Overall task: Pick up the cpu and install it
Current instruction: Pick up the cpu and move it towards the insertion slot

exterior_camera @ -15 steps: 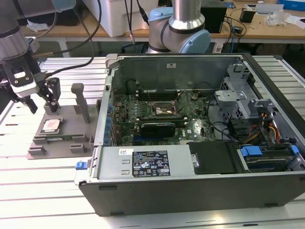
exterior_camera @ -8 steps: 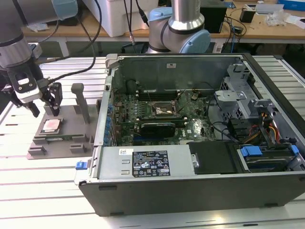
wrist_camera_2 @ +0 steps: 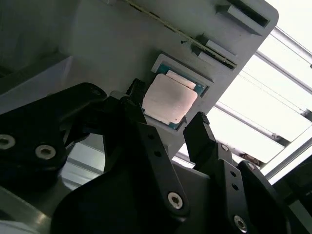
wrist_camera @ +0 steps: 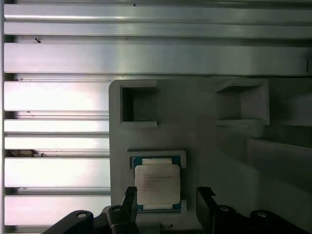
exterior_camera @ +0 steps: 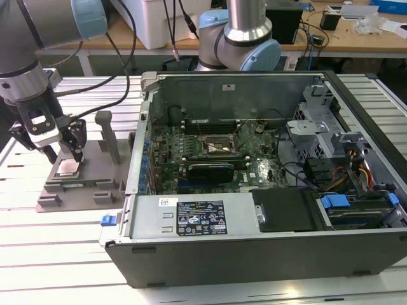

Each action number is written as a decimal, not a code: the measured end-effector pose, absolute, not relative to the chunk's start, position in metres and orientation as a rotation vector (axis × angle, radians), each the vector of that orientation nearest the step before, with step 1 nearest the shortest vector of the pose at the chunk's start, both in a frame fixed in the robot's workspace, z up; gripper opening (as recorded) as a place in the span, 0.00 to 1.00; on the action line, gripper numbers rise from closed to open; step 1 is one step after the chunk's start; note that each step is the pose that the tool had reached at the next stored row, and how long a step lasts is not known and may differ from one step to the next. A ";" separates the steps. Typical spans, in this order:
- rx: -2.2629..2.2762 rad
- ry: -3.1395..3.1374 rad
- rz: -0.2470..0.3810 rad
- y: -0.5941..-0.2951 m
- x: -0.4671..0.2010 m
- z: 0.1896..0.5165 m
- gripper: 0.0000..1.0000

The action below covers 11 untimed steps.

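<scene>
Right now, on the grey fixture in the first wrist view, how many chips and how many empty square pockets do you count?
cpu: 1
empty square pockets: 2
Total: 3

We find no text that can be read. The label (exterior_camera: 199,218) on the grey metal cover at the front of the computer case (exterior_camera: 254,254) carries black and white print with small marks, too small to make out in the exterior view. A small white sticker (exterior_camera: 166,202) just beside it is equally unreadable. In the first wrist view, the cpu (wrist_camera: 157,184) lid shows faint lines of print, and we cannot make out a single character.
</scene>
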<state>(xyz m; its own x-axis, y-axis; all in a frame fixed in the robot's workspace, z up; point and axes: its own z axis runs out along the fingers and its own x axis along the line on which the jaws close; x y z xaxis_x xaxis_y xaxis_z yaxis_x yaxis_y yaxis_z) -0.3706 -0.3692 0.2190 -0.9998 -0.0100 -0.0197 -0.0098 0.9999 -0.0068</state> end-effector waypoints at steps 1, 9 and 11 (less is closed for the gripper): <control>-0.026 3.122 -0.010 -0.369 -0.371 0.217 0.60; -0.052 3.121 -0.010 -0.368 -0.373 0.201 0.60; -0.054 3.121 -0.010 -0.368 -0.375 0.198 0.60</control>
<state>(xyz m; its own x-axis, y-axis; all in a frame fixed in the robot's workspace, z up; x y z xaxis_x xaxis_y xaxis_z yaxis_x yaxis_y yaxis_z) -0.3752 -0.3681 0.1982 -0.9992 -0.0346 -0.0199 -0.0345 0.9994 -0.0067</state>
